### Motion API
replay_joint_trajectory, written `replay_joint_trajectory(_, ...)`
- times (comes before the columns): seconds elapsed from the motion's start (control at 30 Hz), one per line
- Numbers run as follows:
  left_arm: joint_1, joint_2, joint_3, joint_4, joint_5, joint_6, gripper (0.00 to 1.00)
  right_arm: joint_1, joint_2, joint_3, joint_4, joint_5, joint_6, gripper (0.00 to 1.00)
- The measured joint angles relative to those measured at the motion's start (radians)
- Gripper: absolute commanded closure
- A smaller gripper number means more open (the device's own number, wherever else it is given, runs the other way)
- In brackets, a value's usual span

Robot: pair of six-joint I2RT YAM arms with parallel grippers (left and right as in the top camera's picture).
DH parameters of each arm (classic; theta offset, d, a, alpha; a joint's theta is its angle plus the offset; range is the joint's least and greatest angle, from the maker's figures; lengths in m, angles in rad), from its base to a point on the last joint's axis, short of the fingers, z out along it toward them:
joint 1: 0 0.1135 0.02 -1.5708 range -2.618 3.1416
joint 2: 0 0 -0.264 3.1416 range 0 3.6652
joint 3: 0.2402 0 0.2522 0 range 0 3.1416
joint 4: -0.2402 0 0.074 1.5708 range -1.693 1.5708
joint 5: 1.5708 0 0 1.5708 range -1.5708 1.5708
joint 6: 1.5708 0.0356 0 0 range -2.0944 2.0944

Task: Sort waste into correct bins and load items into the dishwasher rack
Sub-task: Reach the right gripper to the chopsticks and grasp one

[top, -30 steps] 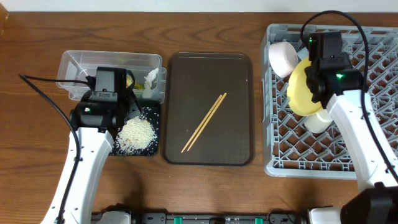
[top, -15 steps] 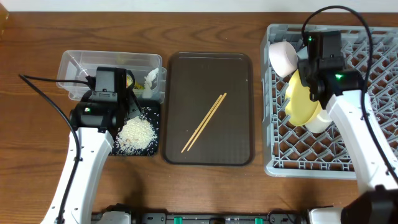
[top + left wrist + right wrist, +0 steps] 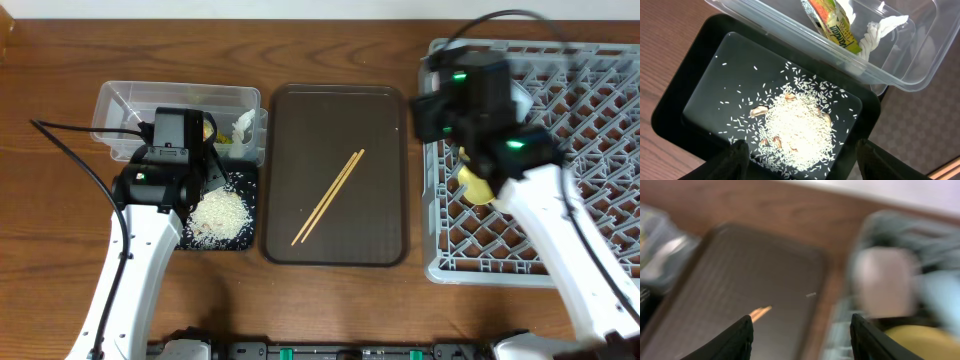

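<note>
Brown serving tray is acting as my landmark: the wooden chopsticks are lying slantwise on it, apart from both my grippers. My right gripper is hanging near that tray's right edge, by the left side of the grey dishwasher rack. Its fingers are standing apart with nothing between them, and one end of the chopsticks is showing just beside my left fingertip in the blurred wrist view. Right of the tray, the yellow plate is peeking out beneath my arm in the rack. Left of the tray, my left gripper is hovering wide open and empty over the rice in the black tray. The wrapper and tissue are lying in the clear tub beyond.
</note>
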Motion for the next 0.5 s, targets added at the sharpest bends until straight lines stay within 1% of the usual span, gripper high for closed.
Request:
replay_joint_trajectory(0.13, 0.0, 0.0, 0.0, 0.0, 0.0, 0.0, 0.29, 0.101, 0.111, 0.0, -0.002, -0.024, 0.051, 0.43)
replay_joint_trajectory(0.3, 0.0, 0.0, 0.0, 0.0, 0.0, 0.0, 0.29, 0.208, 0.255, 0.0, 0.0, 0.006, 0.145, 0.42)
replay_joint_trajectory(0.5, 0.0, 0.0, 0.0, 0.0, 0.0, 0.0, 0.29, 0.276, 0.394, 0.0, 0.019, 0.048, 0.258, 0.51)
